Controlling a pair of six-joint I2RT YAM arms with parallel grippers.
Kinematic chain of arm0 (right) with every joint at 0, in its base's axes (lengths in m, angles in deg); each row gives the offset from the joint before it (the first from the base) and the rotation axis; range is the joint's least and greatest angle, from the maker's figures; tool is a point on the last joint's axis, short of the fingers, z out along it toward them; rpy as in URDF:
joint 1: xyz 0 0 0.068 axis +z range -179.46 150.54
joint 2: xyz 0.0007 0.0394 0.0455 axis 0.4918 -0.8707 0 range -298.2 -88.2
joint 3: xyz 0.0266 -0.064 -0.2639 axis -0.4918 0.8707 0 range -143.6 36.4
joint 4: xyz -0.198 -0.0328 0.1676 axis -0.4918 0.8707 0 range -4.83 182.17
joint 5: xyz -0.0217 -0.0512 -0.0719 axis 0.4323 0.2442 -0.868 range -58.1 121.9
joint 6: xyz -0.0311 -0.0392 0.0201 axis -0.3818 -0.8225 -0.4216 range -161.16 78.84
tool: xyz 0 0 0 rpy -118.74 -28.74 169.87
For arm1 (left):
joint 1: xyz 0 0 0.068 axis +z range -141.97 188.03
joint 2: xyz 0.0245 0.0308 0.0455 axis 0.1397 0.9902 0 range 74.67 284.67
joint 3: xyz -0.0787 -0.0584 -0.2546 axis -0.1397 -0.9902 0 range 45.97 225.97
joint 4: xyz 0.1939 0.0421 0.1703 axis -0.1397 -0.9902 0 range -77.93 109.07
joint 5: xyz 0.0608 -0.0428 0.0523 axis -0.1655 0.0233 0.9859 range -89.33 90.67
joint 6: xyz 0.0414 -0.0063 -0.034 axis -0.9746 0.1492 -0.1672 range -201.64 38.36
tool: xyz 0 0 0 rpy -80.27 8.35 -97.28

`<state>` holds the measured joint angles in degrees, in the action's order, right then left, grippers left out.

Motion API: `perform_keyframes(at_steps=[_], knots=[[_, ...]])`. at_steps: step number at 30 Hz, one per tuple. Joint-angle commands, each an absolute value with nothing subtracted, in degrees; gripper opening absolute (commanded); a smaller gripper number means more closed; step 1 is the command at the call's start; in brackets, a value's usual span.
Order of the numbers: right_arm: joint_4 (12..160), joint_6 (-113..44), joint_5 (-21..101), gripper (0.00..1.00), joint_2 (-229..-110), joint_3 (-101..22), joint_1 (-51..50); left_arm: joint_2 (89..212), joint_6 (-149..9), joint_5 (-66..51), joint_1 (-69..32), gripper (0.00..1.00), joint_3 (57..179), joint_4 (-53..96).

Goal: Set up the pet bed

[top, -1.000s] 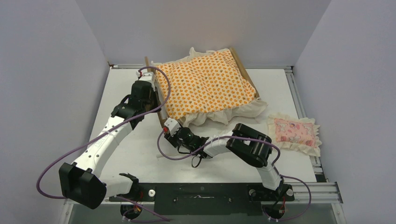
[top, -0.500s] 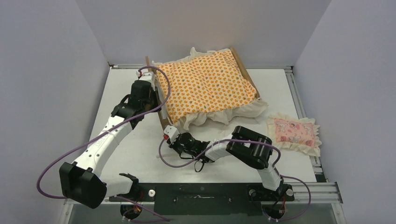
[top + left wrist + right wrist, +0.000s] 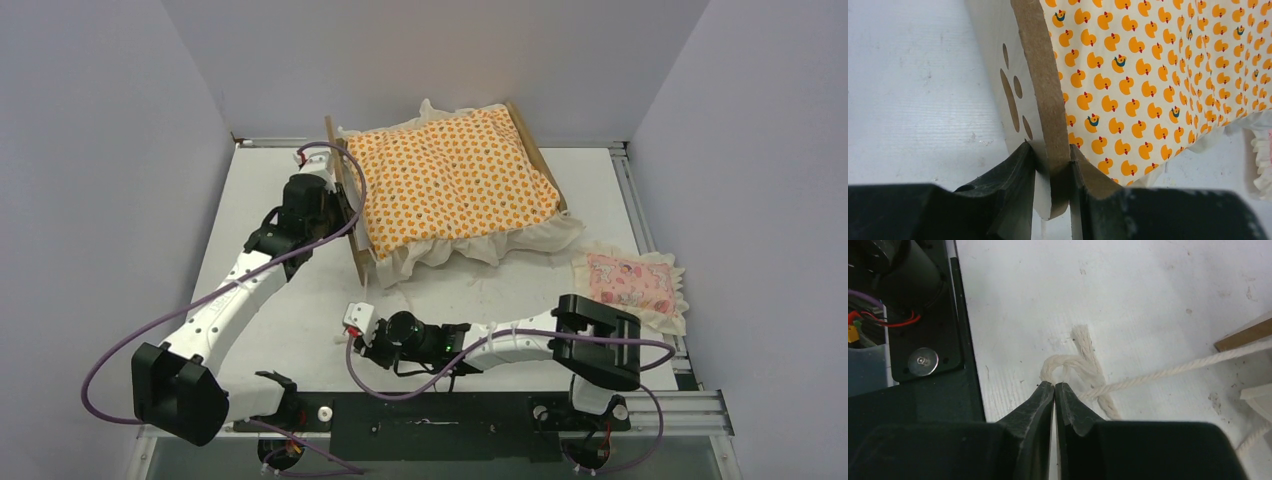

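The pet bed (image 3: 353, 250) of light plywood stands at the table's back centre, its headboard on the left. An orange duck-print ruffled mattress (image 3: 450, 185) lies on it and hides the base. My left gripper (image 3: 340, 208) is shut on the headboard's edge (image 3: 1040, 75), beside the paw-print cutout (image 3: 1012, 97); the mattress (image 3: 1148, 75) lies to the right of it. My right gripper (image 3: 352, 326) is low near the front edge. In the right wrist view it (image 3: 1054, 385) is shut, its tips pinching a knotted white rope (image 3: 1083, 365) that runs off right toward the bed's wooden corner (image 3: 1243, 335).
A small pink frilled pillow (image 3: 628, 282) lies at the right side of the table. White walls enclose the table on three sides. The black base plate (image 3: 923, 360) of the arms lies along the table's near edge, just in front of the right gripper.
My right gripper has drawn back toward the near edge with the rope. The bed has shifted right and turned a little. My left gripper has kept hold of the headboard and followed it.
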<state>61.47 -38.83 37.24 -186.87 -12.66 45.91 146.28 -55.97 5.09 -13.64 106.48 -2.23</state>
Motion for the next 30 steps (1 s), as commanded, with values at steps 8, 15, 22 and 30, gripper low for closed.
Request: perform_keyframes(at_steps=[8, 15, 22, 30], knots=[[75.77, -32.42, 25.84, 0.38, -171.36, -9.59, 46.12, 146.46, -51.07, -4.82, -16.70, 0.45, 105.08, -1.44], [83.86, -43.52, 29.19, 0.45, -168.61, -8.50, 42.13, 134.30, -56.38, 2.65, -13.47, 0.72, 104.82, -14.69], [81.76, -53.79, 38.03, 0.46, -176.33, -12.67, 37.53, 123.93, -54.96, 5.48, -13.33, 0.77, 98.95, -24.24], [79.17, -58.34, 43.23, 0.46, -188.38, -19.82, 36.17, 117.03, -48.89, 3.69, -13.42, 0.80, 92.72, -25.66]])
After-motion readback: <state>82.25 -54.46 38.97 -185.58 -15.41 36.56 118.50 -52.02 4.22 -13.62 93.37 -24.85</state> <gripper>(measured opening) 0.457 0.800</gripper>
